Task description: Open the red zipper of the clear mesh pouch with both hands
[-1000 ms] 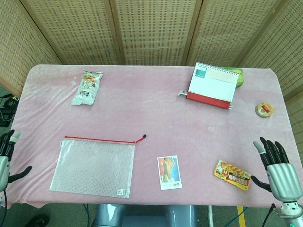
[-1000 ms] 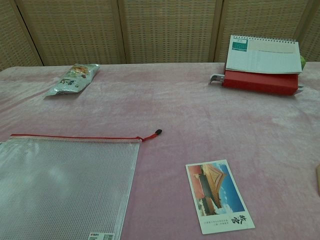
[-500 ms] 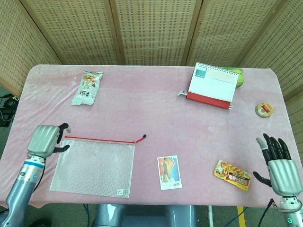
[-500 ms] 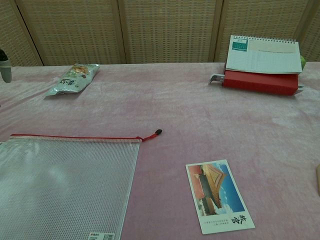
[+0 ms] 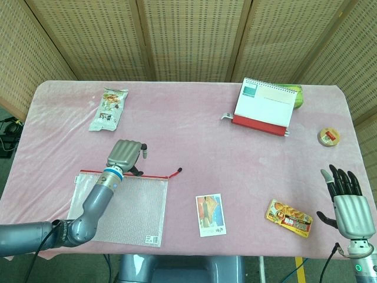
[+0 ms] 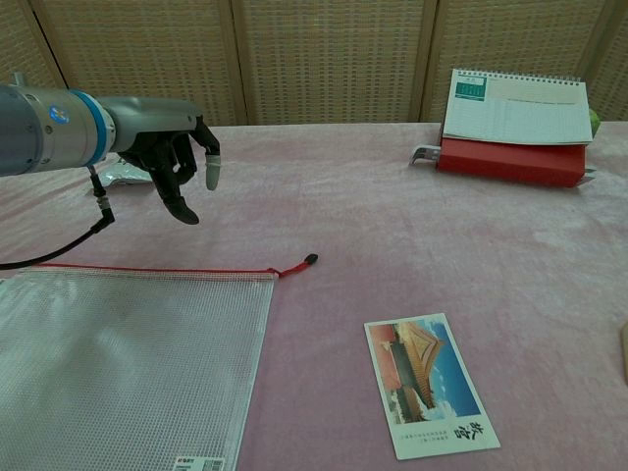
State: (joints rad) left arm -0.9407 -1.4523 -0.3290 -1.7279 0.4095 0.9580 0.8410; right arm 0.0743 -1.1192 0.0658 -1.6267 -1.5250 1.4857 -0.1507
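Observation:
The clear mesh pouch lies flat at the front left of the table. Its red zipper runs along the far edge and is closed, with the dark pull tab at the right end. My left hand hovers above the zipper's middle, fingers loosely curled downward, holding nothing and clear of the pouch. My right hand stands at the front right corner, fingers spread upward and empty; it appears only in the head view.
A picture card lies right of the pouch. A snack packet sits by my right hand. A snack bag lies at the back left, a desk calendar at the back right, and a tape roll at the right edge.
My left arm swung in from the table's left edge, moving right and forward until the hand is over the zipper's middle. My right hand shifted only slightly. The pouch has not moved.

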